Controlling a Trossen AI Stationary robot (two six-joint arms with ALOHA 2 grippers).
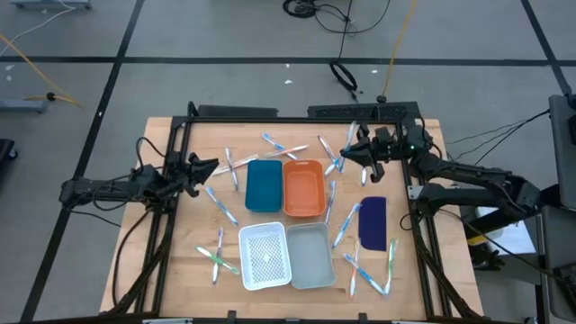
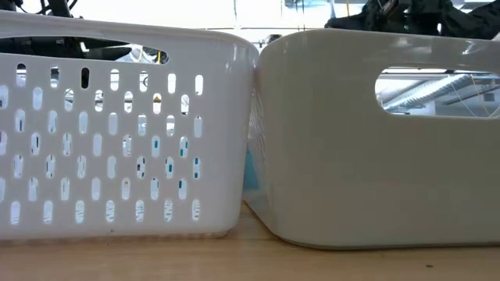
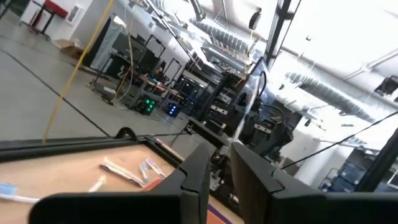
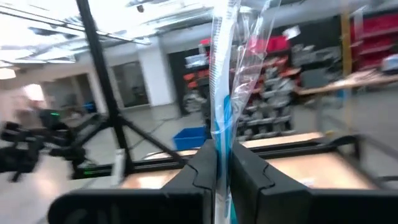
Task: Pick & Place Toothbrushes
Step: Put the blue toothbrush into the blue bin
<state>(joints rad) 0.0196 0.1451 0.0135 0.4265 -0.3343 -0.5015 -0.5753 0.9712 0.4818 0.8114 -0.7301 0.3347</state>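
Several wrapped toothbrushes lie flat and scattered on the wooden table, some at the far side [image 1: 282, 147], some at the left [image 1: 219, 205] and some at the near right [image 1: 389, 256]. My right gripper [image 1: 353, 151] hangs over the table's far right, shut on one clear-wrapped toothbrush [image 4: 222, 93]. My left gripper [image 1: 209, 168] waits at the table's left edge. Its fingers [image 3: 199, 171] stand a narrow gap apart with nothing between them. Far off in the left wrist view, the right arm and its toothbrush [image 3: 250, 106] show. My right gripper pinches the wrapped toothbrush between its two fingers [image 4: 249, 171], part way along its shaft [image 4: 221, 146]. The fingers lie across the stick. The toothbrush is lifted clear of the table. Its long part sticks out past the fingertips, and a short bit shows back between the fingers.
Four trays stand together mid-table: blue [image 1: 264, 184], orange [image 1: 304, 189], a white perforated basket [image 1: 264, 256] and a pale grey tray [image 1: 311, 255]. A dark blue flat oblong [image 1: 373, 222] lies at the right. The basket [image 2: 117, 133] and grey tray [image 2: 375, 140] fill the low view.
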